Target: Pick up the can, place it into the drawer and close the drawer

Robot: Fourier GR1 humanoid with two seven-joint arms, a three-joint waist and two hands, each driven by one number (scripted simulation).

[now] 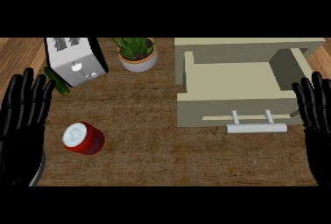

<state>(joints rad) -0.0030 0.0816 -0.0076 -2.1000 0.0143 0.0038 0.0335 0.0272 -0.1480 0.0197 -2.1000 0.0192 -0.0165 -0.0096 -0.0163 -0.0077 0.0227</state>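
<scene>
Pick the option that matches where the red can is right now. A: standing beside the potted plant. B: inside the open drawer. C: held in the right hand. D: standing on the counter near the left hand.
D: the red can stands upright on the counter close to the open left hand, while the drawer stands open with nothing visible inside and the right hand holds nothing.

Counter before me: brown worktop [161, 162] and the things it carries.
On it I see a red can [83, 138], potted plant [137, 54], toaster [76, 61], cucumber [57, 81], and open beige drawer [236, 94].
</scene>
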